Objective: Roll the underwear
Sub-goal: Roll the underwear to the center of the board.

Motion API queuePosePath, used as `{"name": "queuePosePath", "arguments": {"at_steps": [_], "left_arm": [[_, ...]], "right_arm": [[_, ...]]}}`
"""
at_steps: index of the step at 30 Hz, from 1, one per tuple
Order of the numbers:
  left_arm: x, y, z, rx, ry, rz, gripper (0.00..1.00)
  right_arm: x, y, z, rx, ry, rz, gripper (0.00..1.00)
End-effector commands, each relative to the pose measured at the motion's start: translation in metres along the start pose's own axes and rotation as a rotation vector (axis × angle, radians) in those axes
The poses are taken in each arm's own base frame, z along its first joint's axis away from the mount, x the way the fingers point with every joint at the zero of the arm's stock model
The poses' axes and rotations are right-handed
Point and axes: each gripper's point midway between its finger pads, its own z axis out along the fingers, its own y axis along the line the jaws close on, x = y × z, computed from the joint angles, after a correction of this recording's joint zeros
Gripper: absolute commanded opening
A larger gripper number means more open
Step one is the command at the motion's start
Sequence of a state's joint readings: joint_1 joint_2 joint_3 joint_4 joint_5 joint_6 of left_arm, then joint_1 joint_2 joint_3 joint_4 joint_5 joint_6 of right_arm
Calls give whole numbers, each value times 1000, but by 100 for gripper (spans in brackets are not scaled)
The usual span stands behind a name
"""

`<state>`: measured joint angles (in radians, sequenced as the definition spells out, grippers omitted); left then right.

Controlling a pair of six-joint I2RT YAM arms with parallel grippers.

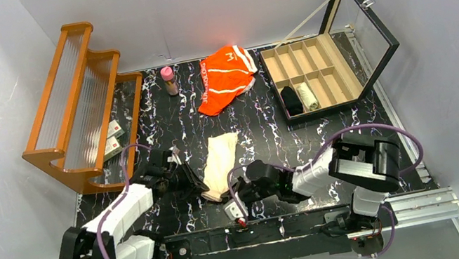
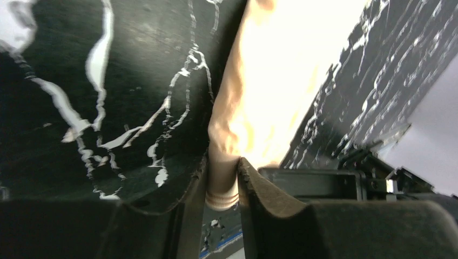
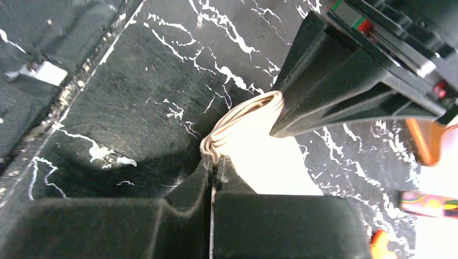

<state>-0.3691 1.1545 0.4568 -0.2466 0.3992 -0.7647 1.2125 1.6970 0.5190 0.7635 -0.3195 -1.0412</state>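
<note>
wooden rack (image 1: 76, 106): orange-brown frame with ribbed clear panels, stepped shape, far left; not part of the job.
black marbled table (image 1: 161, 123): hard glossy top with white veins.
left gripper (image 2: 222, 172): jaws slightly open and opening at the near end of the beige piece; the cloth edge shows between the dark pads.
pink bottle (image 1: 169, 80): small, upright, at the back near the rack.
pale beige cloth underwear (image 1: 220, 163): soft thin fabric folded into a long narrow strip. It lies flat mid-table between the two arms, running away from them. Stacked layers show at the near edge in the right wrist view.
beige progress: folded into a strip but no turns wound yet, so I judge the rolling is only about to start.
right gripper (image 3: 211, 164): fingers pressed together, pinching the layered near corner of the beige strip.
bright orange underwear with white stripes (image 1: 225, 79): loose and rumpled at the back centre, well apart from both grippers. Not folded, not rolled, so all of that piece is left to do.
wooden compartment box (image 1: 322, 107): black frame, glass lid propped open, back right. A black rolled item (image 1: 291, 99) and a pale rolled item (image 1: 307, 95) sit in its near-left slots; what they are, cannot tell.
</note>
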Motion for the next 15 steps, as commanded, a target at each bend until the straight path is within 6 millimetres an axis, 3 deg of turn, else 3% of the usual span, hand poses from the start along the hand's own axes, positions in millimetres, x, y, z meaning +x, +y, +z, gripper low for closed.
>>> {"name": "queuePosePath", "arguments": {"at_steps": [1,5,15], "left_arm": [[-6,14,-8,-58,-87,-35,36],[-5,13,-9,-47,-89,-28,49],[-11,-4,-17,40,-139,7,55]], "right_arm": [[-23,4,-10,-15,-122,268,1],[-33,6,-14,-3,-200,392,1],[-48,-12,-36,159,-375,791,1]]}}
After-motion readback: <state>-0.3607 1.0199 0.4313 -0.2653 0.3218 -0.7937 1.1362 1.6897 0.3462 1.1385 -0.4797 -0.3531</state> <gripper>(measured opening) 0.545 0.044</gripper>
